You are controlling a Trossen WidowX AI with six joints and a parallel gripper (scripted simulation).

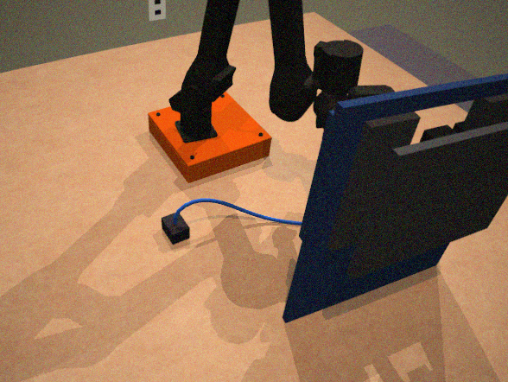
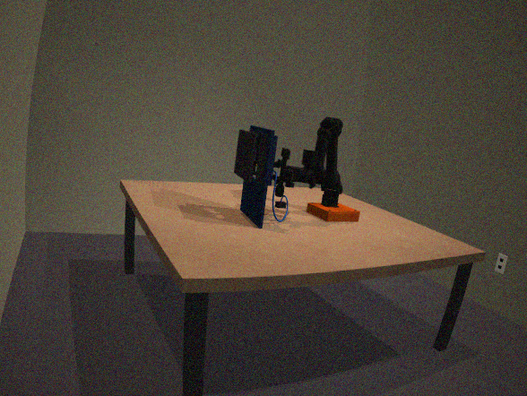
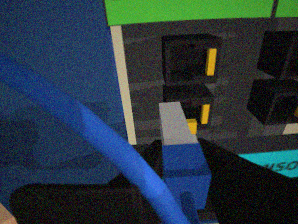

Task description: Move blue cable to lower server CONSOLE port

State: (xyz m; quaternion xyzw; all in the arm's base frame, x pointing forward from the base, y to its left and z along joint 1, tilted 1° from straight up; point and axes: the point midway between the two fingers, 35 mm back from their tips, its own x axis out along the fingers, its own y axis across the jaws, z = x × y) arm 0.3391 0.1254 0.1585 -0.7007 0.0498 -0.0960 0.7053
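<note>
Pinching a blue plug with a grey front end [image 3: 186, 162], with the jaws of the black parallel-jaw gripper [image 2: 277, 175] [image 3: 178, 145] closed on its sides. Plug in front of a dark server face [image 3: 144, 65], grey end overlapping the lower of two stacked square sockets [image 3: 187, 93] in the wrist view. Seating: cannot tell; likely still to be lined up or pushed home.

Main risk: grey end catching on the socket's rim, from a small offset or tilt. Next: pushing into a wrong socket, given the near-identical square one just above [image 3: 182, 59]. Also possible: plug twisting or slipping in the grip, from pull by the thick blue cable [image 1: 205, 200] [image 2: 272, 197] [image 3: 105, 135], looped down to a small black block [image 1: 175, 229] [image 2: 280, 204]. Letting go before the click: plug likely left loose.

Fingers hidden behind the upright blue board [image 1: 320, 281] [image 2: 253, 203] [image 3: 55, 30] in the top view; plug too small to read in the exterior view. Cyan label [image 3: 270, 159] cut off at the frame edge, only part of a word legible. Tab not clearly made out. Upper or lower server: cannot tell.
</note>
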